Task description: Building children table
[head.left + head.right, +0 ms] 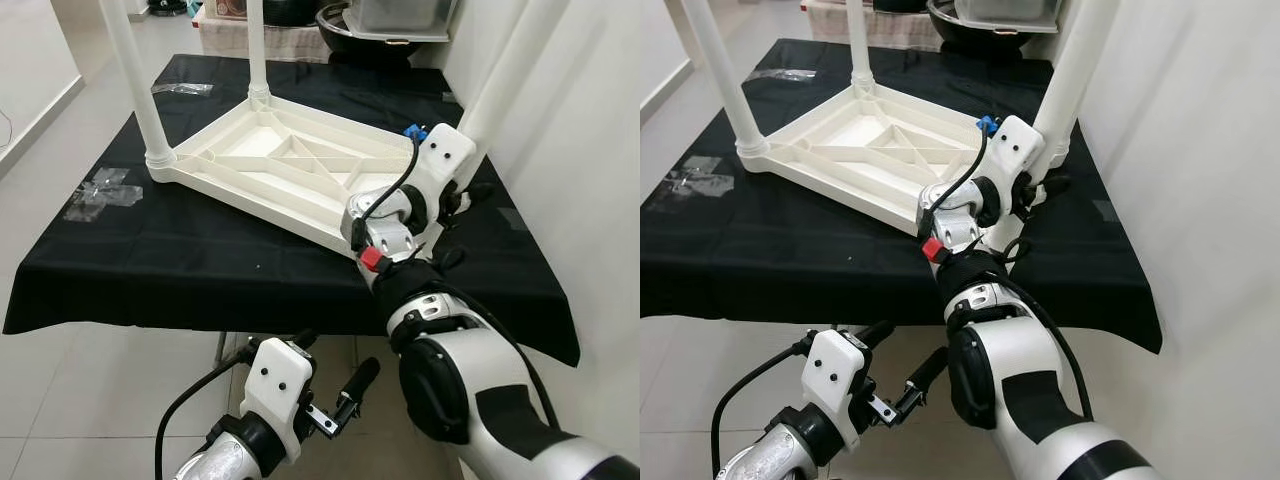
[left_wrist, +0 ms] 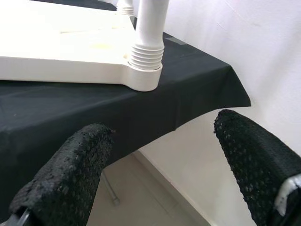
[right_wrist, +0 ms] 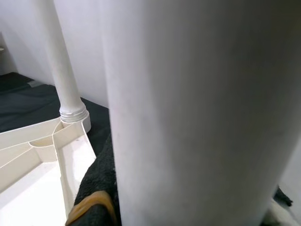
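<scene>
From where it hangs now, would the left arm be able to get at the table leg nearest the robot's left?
Probably not yet. The left gripper hangs open in front of the edge of the black cloth, and that leg stands up on the tabletop beyond; it would have to reach forward.

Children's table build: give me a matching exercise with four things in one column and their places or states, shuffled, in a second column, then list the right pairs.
Things:
1. Tabletop
2. Black cloth
3. Left hand
4. Right hand

Places or states:
A. In front of the covered surface, a little above its height, fingers apart and holding nothing
B. At the white leg on the corner nearest the robot
C. Upside down, ribbed underside facing up, legs pointing upward
D. Spread under the white piece and hanging over the front edge

Pairs: 1-C, 2-D, 3-A, 4-B
</scene>
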Motion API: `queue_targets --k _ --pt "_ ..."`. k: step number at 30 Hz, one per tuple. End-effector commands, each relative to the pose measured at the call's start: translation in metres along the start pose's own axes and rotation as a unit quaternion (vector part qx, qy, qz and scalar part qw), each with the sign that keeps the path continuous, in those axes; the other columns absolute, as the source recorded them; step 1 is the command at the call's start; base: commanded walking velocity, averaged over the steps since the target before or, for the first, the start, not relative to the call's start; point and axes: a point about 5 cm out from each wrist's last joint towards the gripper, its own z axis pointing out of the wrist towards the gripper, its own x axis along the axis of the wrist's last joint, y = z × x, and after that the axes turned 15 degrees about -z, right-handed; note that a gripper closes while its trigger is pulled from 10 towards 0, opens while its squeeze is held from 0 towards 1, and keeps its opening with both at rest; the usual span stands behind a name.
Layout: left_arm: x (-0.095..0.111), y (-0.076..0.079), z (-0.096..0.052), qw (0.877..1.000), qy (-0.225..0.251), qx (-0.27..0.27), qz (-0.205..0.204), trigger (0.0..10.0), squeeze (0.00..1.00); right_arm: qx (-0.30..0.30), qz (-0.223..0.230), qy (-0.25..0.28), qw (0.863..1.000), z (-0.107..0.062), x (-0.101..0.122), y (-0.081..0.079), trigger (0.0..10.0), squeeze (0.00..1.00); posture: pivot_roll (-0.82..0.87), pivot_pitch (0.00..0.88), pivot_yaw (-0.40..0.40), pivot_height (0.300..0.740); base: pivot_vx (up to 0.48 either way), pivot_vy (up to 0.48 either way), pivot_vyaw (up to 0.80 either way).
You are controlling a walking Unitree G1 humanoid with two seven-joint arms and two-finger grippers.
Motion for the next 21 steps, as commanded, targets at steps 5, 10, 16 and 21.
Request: queue_targets --k 5,10,16,21 --pt "-0.001 0.001 0.000 1.000 -0.003 -0.003 0.001 10.0 0.00 0.015 -0.062 -0.045 0.997 -0.010 -0.041 -0.002 10.0 0.00 0.10 0.165 -0.081 0.740 0.000 0.000 0.00" --pt "-0.001 0.000 0.000 1.000 -0.002 -0.002 0.002 10.0 0.00 0.026 -0.069 -0.039 0.997 -0.016 -0.044 -0.004 10.0 0.00 0.10 0.169 -0.081 0.740 0.000 0.000 0.00" --pt "-0.001 0.000 0.001 1.000 -0.002 -0.003 0.002 10.0 0.00 0.034 -0.070 -0.041 0.996 -0.018 -0.046 -0.005 10.0 0.00 0.10 0.168 -0.082 0.740 0.000 0.000 0.00" --pt "-0.001 0.000 0.001 1.000 -0.002 -0.002 0.003 10.0 0.00 0.036 -0.074 -0.046 0.995 -0.016 -0.049 -0.005 10.0 0.00 0.10 0.168 -0.082 0.740 0.000 0.000 0.00"
